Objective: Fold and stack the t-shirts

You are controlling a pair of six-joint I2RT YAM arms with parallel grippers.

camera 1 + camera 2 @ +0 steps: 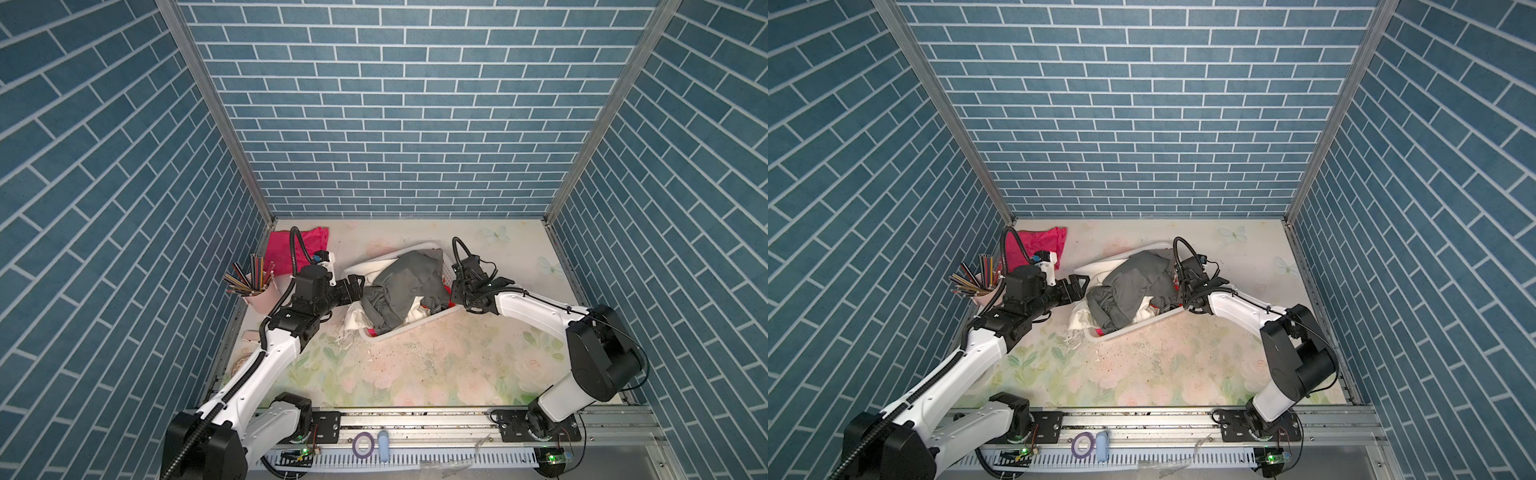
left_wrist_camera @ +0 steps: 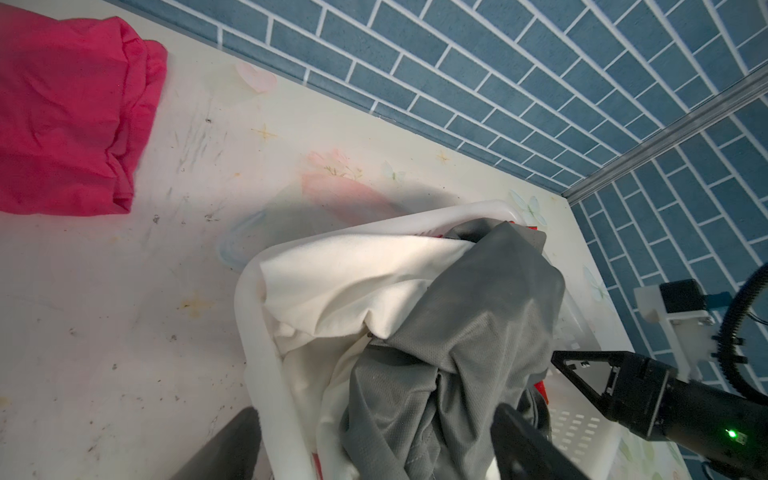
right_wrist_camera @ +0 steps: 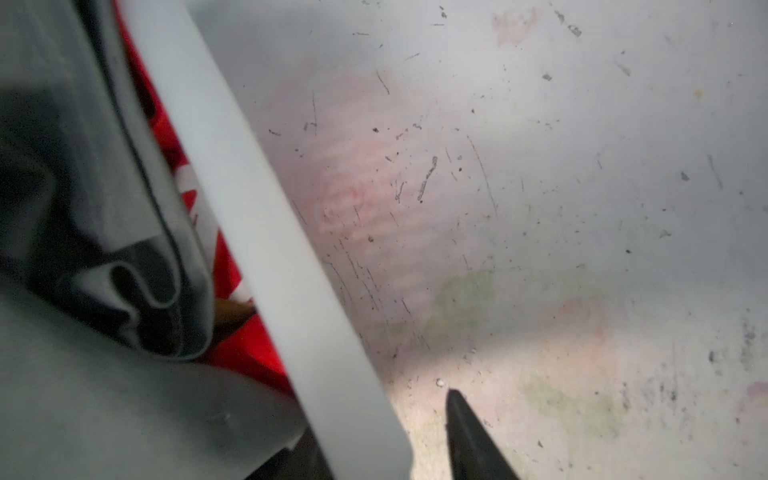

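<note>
The left pincer (image 1: 357, 290) hangs at one end of the white basket (image 2: 246, 320), its jaws wide apart and clamped on nothing. In the left wrist view one finger (image 2: 226, 451) sits outside the basket wall. The other (image 2: 524, 446) is in front of the dark grey t-shirt (image 1: 400, 282).

That grey t-shirt lies crumpled on top of the heap in the basket, between the two pincers and just beside each. A white cloth (image 2: 332, 282) lies under it, nearer the left pincer, and spills over the rim. A red cloth (image 3: 249, 345) shows against the wall on the right pincer's side.

The right pincer (image 1: 456, 291) points down at the opposite end of the basket. In its wrist view one dark finger (image 3: 467, 430) stands outside the rim, close to it. I cannot tell whether the jaws are gripping the rim or stand free.

The pink t-shirt (image 1: 282, 249) lies folded on the worktop (image 1: 415, 365), behind the left pincer in the back corner, apart from the basket. A cup of pencils (image 1: 259, 296) stands beside the left arm.
</note>
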